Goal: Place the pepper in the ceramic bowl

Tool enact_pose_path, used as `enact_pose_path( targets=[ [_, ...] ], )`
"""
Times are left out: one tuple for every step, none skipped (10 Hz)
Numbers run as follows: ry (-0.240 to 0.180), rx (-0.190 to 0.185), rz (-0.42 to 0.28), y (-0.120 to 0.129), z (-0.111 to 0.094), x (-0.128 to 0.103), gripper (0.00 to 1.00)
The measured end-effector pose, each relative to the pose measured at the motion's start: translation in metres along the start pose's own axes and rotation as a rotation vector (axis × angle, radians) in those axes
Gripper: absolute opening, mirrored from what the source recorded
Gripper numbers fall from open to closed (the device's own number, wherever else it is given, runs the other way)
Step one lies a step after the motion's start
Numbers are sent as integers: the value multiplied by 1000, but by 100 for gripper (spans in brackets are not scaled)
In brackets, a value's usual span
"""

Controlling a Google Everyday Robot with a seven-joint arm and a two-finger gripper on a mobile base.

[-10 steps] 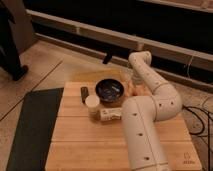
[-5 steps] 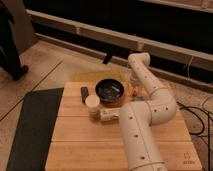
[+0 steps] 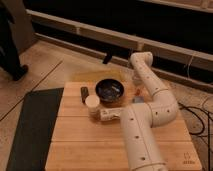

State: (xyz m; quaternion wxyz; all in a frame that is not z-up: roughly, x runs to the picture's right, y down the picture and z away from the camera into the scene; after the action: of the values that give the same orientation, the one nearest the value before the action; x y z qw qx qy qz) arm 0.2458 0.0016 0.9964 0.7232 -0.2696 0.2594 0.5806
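glossy round dark bowl (image 3: 109,90), hand (image 3: 136,87) closed beside it

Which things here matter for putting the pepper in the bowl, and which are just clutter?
Job: pepper, ceramic bowl, gripper right of the bowl, jaws shut.
Lying about: white cup, dark block, pale packet.

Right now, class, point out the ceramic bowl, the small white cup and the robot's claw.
ceramic bowl (image 3: 110,90): camera view, its dark speckled inside.
white cup (image 3: 92,102): camera view, its round top, near the bowl's front-left.
claw (image 3: 136,86): camera view, midway between its shut fingertips, just right of the bowl in the picture.
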Motion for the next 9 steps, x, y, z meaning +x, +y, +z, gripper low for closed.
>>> enact_pose_path(
  targets=[
    [-31, 12, 0, -2, -14, -8, 0],
    [-54, 19, -6, -1, -24, -14, 0],
    [-83, 24, -24, 4, -37, -24, 0],
    [-118, 24, -58, 16, -50, -37, 0],
    [-136, 19, -87, 28, -57, -46, 0],
    [-155, 8, -133, 50, -63, -58, 0],
    [-165, 0, -166, 67, -66, -66, 0],
    [-181, -13, -191, 87, -72, -75, 0],
    [-196, -28, -206, 102, -77, -82, 0]
  ],
)
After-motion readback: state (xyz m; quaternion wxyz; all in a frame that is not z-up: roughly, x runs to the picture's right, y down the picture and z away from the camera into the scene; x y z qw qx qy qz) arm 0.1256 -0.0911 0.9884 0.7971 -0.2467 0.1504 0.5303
